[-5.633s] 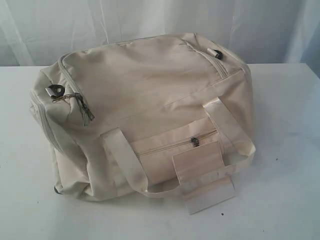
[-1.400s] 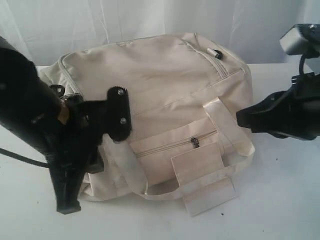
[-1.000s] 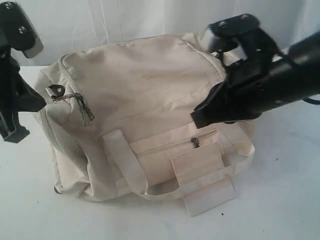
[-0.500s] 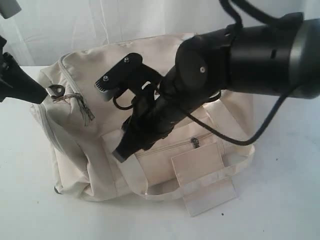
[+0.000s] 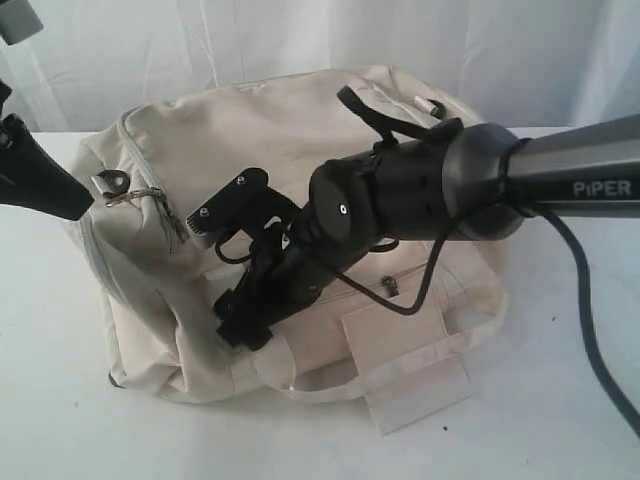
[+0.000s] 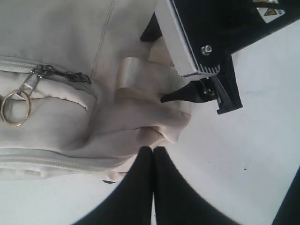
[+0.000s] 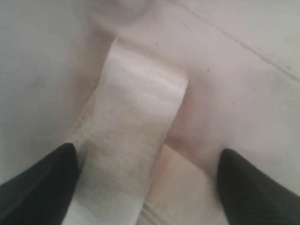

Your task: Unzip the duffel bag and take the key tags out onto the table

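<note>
1. The one word I can read is "PiPER" [image 5: 602, 187], in white letters. The first, third, fourth and fifth letters are capitals and the second is a small i.
2. It stands on the grey sleeve of my right arm [image 5: 560, 150], on the right of the scene, past the right end of the bag [image 5: 290, 130]. The letters run along the length of the sleeve and read upright in the exterior view.
3. My left wrist view catches a small yellow-and-black sticker [image 6: 265, 1] on a black part of that same arm. The picture's edge cuts it off, and its print is too small for me to read.
</note>
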Controlling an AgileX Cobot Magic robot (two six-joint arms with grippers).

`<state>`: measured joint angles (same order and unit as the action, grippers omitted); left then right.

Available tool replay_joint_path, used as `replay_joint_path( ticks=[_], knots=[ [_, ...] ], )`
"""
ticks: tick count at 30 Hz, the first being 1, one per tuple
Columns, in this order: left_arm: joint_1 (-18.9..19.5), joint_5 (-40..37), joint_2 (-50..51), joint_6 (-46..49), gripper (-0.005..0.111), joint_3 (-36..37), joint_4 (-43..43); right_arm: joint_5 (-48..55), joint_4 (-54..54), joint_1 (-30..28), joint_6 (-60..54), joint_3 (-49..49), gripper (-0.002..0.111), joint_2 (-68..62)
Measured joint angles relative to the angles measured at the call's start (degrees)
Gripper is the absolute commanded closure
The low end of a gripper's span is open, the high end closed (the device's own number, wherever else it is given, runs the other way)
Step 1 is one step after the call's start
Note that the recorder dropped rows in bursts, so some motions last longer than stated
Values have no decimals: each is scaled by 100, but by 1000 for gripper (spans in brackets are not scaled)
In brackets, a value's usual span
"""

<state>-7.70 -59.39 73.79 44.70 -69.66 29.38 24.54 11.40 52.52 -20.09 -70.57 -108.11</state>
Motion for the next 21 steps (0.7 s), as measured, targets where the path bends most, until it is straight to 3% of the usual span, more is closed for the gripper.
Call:
replay_joint_path(
  ticks=[2,4,21],
  knots=[
    [0,0,0,0,107,0,0,29,114,0,0,-17,88,-19],
    [0,0,0,0,107,0,0,210,314,0,0,-17,108,-19],
    [0,709,0,564,107,378,-105,2489,358,0,61,-76,108,280]
  ],
)
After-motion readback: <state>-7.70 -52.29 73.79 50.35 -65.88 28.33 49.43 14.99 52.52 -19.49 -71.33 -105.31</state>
